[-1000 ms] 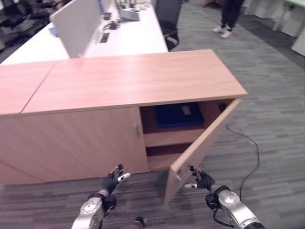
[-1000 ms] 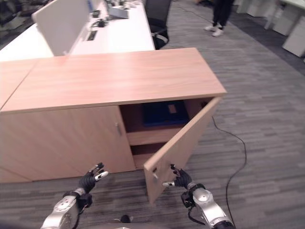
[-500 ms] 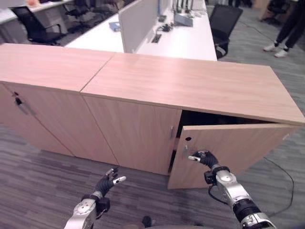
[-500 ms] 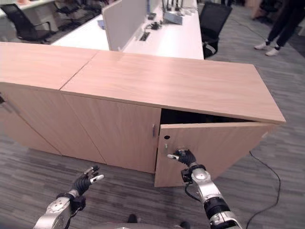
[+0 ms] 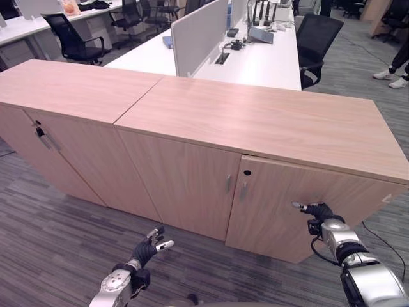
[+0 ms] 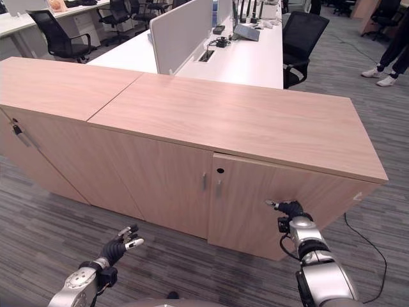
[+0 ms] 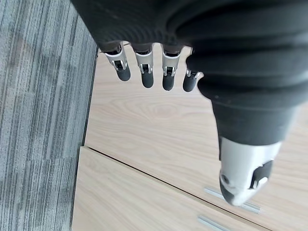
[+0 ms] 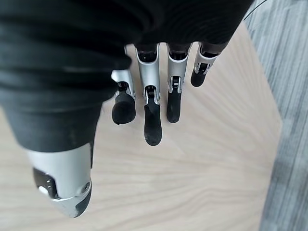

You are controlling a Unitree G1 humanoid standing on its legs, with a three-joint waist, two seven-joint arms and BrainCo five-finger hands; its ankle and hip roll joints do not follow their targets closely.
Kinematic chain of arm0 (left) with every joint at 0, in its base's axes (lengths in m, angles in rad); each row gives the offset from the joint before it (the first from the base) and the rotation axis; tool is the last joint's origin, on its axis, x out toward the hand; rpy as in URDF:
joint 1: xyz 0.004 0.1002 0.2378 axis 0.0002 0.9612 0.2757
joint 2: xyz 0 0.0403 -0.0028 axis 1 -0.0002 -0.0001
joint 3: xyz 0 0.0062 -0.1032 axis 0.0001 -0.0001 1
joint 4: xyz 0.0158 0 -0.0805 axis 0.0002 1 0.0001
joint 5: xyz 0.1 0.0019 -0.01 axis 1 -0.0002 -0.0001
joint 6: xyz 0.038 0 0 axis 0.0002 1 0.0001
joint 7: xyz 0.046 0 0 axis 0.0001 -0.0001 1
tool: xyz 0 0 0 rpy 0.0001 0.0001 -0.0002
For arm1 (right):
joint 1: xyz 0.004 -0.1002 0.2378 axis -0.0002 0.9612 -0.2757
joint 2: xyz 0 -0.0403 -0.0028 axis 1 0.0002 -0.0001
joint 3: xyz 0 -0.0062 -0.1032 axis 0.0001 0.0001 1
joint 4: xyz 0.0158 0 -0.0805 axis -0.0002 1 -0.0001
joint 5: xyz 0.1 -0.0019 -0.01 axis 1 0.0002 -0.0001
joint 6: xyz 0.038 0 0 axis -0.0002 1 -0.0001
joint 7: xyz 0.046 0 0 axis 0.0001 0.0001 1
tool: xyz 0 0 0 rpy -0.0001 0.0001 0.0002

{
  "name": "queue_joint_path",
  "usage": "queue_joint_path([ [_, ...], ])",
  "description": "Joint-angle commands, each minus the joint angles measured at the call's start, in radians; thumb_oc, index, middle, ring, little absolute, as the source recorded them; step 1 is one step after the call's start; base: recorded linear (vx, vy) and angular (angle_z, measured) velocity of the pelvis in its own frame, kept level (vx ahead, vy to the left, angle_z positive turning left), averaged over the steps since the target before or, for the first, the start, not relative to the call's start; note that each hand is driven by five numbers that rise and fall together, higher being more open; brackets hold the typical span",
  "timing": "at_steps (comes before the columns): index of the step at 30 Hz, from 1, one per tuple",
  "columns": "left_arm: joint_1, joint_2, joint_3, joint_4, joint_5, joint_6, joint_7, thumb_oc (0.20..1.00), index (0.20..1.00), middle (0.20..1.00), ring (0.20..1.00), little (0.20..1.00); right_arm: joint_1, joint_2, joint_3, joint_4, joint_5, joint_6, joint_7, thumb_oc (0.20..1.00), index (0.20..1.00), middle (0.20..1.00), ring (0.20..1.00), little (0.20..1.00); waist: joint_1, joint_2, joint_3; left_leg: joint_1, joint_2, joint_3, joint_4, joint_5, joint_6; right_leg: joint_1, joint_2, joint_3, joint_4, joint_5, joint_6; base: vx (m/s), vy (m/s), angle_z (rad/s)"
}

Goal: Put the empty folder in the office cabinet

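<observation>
Inside the cabinet (image 5: 255, 121), presumably, sits the folder, hidden behind the nearly shut door (image 5: 307, 211). Right hand (image 6: 291, 209), fingers straight, presses it; should push flat till flush w/ the neighbour. Left hand (image 5: 146, 246) idles open, low.

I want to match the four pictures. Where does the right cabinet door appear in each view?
Left eye view: right cabinet door, lower right, right hand against it.
Right eye view: lower centre-right.
Left wrist view: the panel past the thumb.
Right wrist view: the wood behind the fingers.
Landmark shared by all but the right wrist view: the paired door handles.
</observation>
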State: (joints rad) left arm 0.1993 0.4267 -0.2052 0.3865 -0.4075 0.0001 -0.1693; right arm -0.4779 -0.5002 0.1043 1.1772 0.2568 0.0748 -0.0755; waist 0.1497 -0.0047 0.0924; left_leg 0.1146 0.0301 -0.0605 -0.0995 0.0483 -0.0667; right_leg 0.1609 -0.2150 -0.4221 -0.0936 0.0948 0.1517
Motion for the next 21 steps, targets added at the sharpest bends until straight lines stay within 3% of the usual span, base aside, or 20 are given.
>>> queue_joint_path([
  [1, -0.048, 0.044, -0.053, -0.049, -0.017, -0.033, -0.012, 1.000, 1.000, 1.000, 1.000, 1.000, -0.142, -0.083, 0.010, 0.043, 0.044, -0.041, 0.000, 1.000, 1.000, 1.000, 1.000, 1.000, 0.039, -0.017, -0.001, -0.010, 0.072, 0.045, 0.049, -0.087, -0.060, 0.029, -0.039, -0.039, 0.036, -0.071, 0.054, 0.01, -0.013, 0.11],
  [14, -0.068, 0.041, -0.085, -0.034, -0.004, -0.027, -0.013, 1.000, 1.000, 1.000, 1.000, 1.000, -0.143, -0.113, 0.011, 0.088, 0.023, -0.039, 0.001, 1.000, 1.000, 1.000, 1.000, 1.000, 0.052, -0.016, -0.010, -0.025, 0.075, 0.010, 0.037, -0.076, -0.064, 0.040, -0.027, -0.072, 0.032, -0.077, 0.049, 0.01, -0.001, 0.11],
  [21, -0.046, 0.004, -0.023, -0.026, 0.001, -0.027, 0.006, 1.000, 1.000, 1.000, 1.000, 1.000, 0.087, 0.034, -0.014, -0.182, 0.074, -0.070, 0.023, 1.000, 1.000, 1.000, 1.000, 1.000, 0.010, -0.008, -0.007, -0.011, 0.080, 0.035, 0.034, -0.084, -0.061, 0.030, -0.029, -0.049, 0.030, -0.073, 0.048, -0.01, 0.030, 0.01],
])
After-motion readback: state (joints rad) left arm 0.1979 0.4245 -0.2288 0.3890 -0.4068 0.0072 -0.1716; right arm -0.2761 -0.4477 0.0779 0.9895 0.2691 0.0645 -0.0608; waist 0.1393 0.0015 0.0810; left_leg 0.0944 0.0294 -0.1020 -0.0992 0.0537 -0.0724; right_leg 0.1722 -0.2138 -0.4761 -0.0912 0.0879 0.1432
